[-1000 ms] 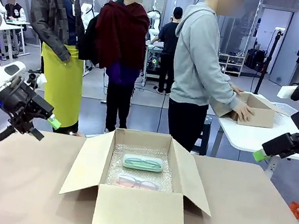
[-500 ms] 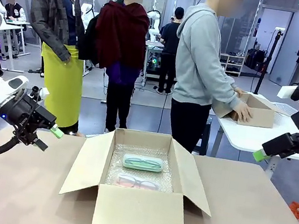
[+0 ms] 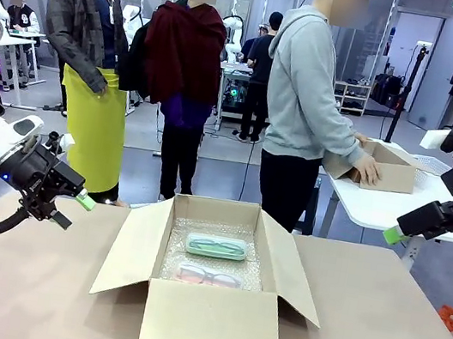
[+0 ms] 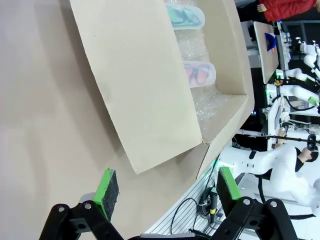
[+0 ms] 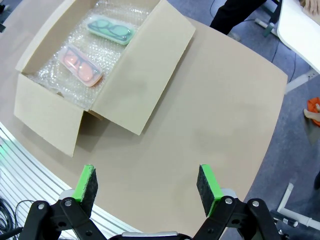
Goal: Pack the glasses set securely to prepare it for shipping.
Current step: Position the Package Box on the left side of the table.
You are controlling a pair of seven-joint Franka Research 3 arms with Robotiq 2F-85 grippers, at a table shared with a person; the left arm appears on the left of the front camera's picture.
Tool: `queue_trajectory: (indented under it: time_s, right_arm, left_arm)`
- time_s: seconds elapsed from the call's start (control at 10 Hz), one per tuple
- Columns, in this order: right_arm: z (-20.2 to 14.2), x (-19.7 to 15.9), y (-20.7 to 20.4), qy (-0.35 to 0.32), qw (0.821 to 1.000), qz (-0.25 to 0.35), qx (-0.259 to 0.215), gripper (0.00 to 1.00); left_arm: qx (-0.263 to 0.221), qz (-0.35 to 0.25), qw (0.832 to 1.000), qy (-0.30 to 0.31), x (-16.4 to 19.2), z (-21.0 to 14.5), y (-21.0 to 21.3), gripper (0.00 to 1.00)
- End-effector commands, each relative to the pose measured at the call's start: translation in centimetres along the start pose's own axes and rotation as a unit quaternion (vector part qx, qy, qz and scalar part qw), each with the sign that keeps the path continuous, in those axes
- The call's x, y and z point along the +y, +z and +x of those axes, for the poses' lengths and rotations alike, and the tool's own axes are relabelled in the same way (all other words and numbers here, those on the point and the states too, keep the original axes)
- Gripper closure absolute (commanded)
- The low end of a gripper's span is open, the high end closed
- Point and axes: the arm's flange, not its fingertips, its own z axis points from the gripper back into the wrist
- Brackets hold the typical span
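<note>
An open cardboard box point(image 3: 210, 319) sits mid-table, lined with bubble wrap point(image 3: 212, 263). Inside lie the glasses set: a mint-green case point(image 3: 216, 246) toward the far side and a pale pink case point(image 3: 209, 276) nearer me. Both cases also show in the left wrist view, green point(image 4: 185, 16) and pink point(image 4: 199, 74), and in the right wrist view, green point(image 5: 110, 30) and pink point(image 5: 81, 65). My left gripper point(image 3: 73, 205) hovers open left of the box, above the table. My right gripper point(image 3: 394, 235) hangs open high at the right, clear of the box. Neither holds anything.
All flaps of the box stand open, left flap point(image 3: 128, 249) and right flap point(image 3: 296, 273) splayed outward. A person point(image 3: 303, 104) stands beyond the table, hands on another cardboard box point(image 3: 388, 166) on a white side table point(image 3: 377, 208). Bare tan tabletop point(image 3: 381, 335) surrounds the box.
My left gripper has shifted slightly right and lower toward the box's left flap. The right arm and the cases have not moved.
</note>
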Motion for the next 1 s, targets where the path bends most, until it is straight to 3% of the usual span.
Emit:
queue_trajectory:
  time_s: [0.0,0.2,0.9]
  right_arm:
    - [0.0,-0.1,0.1,-0.002,1.000,0.000,-0.001,0.00]
    - [0.0,-0.1,0.1,-0.002,1.000,0.000,-0.001,0.00]
    - [0.0,-0.1,0.1,-0.002,1.000,0.000,-0.001,0.00]
  left_arm:
    - [-0.016,-0.023,1.000,-0.006,1.0,0.9,-0.4,0.00]
    - [-0.050,-0.062,0.997,0.022,3.4,2.2,-1.7,0.00]
    - [-0.047,-0.110,0.992,0.046,9.2,3.5,-7.1,0.00]
